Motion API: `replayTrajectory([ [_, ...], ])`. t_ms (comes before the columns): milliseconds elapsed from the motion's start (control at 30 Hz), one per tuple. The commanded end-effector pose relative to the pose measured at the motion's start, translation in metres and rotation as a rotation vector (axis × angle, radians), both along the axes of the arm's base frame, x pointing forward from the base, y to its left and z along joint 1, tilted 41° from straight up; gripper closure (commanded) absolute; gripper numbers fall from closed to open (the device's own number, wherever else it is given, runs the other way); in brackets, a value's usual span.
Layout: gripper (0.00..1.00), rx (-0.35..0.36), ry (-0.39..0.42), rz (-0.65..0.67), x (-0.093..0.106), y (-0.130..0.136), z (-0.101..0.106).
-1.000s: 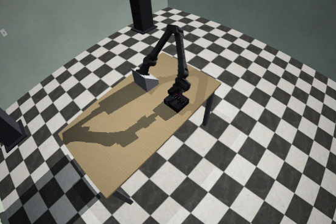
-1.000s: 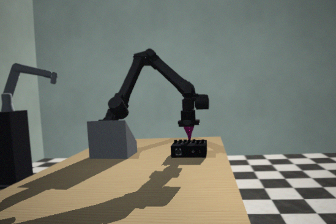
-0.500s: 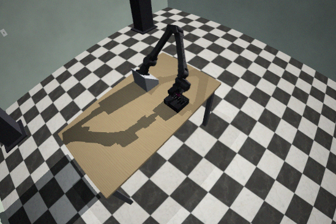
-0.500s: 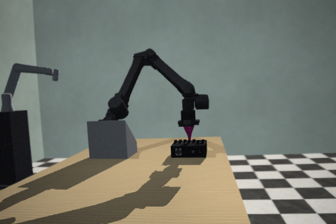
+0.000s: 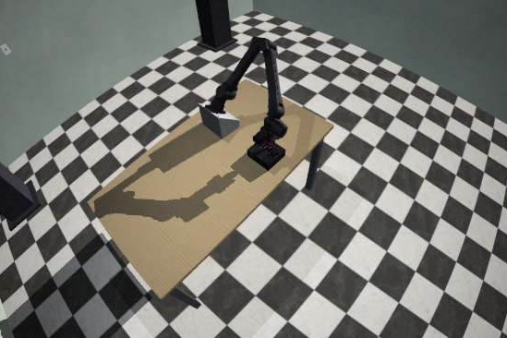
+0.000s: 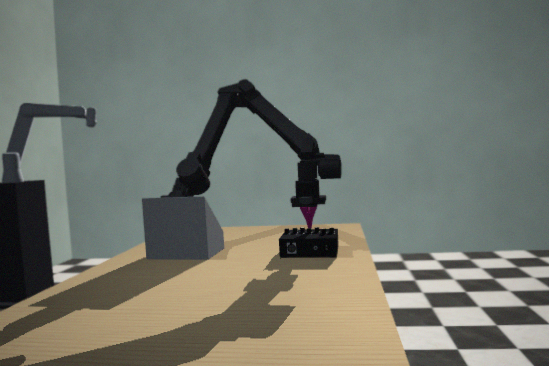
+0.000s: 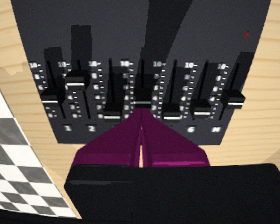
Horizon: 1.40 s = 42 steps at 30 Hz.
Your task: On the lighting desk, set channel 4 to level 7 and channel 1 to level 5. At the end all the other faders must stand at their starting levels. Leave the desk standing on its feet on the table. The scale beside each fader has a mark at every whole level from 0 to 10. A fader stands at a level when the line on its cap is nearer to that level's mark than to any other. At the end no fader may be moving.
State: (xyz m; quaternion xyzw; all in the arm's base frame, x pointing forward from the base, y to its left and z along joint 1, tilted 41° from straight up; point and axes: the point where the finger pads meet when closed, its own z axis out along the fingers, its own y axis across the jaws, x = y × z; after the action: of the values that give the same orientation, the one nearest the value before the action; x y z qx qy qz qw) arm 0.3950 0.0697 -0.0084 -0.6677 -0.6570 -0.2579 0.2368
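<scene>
The lighting desk (image 5: 266, 158) (image 6: 309, 247) (image 7: 191, 16) is a small black box standing on its feet near the right edge of the table (image 5: 168, 231) (image 6: 332, 310). In the wrist view several faders run side by side, each with a white-lined cap and a dotted scale. My gripper (image 5: 271, 146) (image 6: 309, 225) (image 7: 141, 113) points straight down with its magenta fingers shut to a tip. The tip sits at the cap of a middle fader (image 7: 143, 102). The caps stand at differing heights; one left cap (image 7: 75, 83) is higher than its neighbours. Nothing is held.
The grey block of the arm's base (image 5: 219, 121) (image 6: 179, 227) stands on the table left of the desk. The table's right edge lies close beside the desk. A black pedestal with a grey arm (image 6: 17, 150) stands off the table at the left.
</scene>
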Motion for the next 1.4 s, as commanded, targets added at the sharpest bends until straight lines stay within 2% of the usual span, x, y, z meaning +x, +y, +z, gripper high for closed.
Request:
replayTrajectory([
  [0,1.00,-0.014,-0.037,-0.028,0.0192,-0.0192,0.0001],
  [1367,1.00,-0.014,-0.033,-0.031,0.0185,-0.0254,-0.0055],
])
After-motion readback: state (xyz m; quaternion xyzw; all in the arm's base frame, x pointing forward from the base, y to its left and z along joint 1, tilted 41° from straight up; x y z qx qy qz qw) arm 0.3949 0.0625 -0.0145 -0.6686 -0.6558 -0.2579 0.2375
